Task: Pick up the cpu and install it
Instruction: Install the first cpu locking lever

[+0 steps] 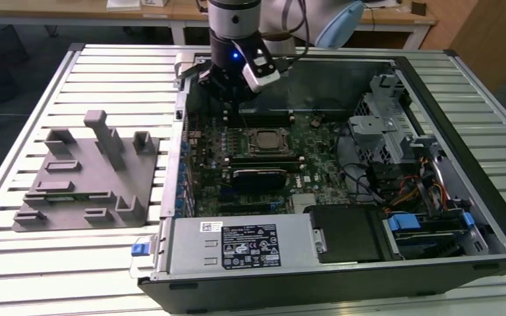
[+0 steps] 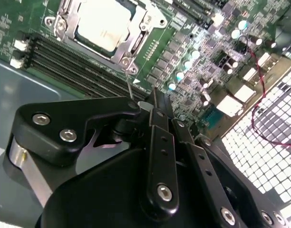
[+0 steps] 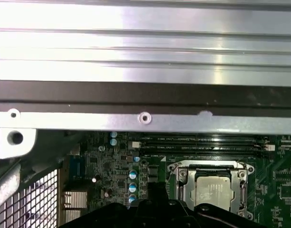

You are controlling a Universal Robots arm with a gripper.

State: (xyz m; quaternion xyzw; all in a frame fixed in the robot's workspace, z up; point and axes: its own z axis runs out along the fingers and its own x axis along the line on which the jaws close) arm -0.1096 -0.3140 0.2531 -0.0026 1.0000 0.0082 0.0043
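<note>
The cpu (image 1: 266, 140), a small square chip with a pale silver top, lies flat inside the black, metal-rimmed socket frame (image 2: 136, 42) on the motherboard of the open computer case. It appears in both wrist views, the cpu (image 2: 105, 23) and the cpu (image 3: 212, 192). My gripper (image 1: 234, 99) hangs above the board, a little away from the socket toward the case's back wall. In the second wrist view the gripper (image 2: 150, 97) has its fingers drawn together. A thin metal rod (image 2: 129, 88) rises from the socket's corner to the fingertips. I cannot tell if it is pinched.
A large grey plastic tray (image 1: 86, 178) with upright posts lies on the slatted table at the exterior view's left. The case holds memory slots (image 2: 79, 66), a drive cage (image 1: 394, 125), cables and a power supply (image 1: 235, 247). The case's back wall (image 3: 145, 118) is close to the gripper.
</note>
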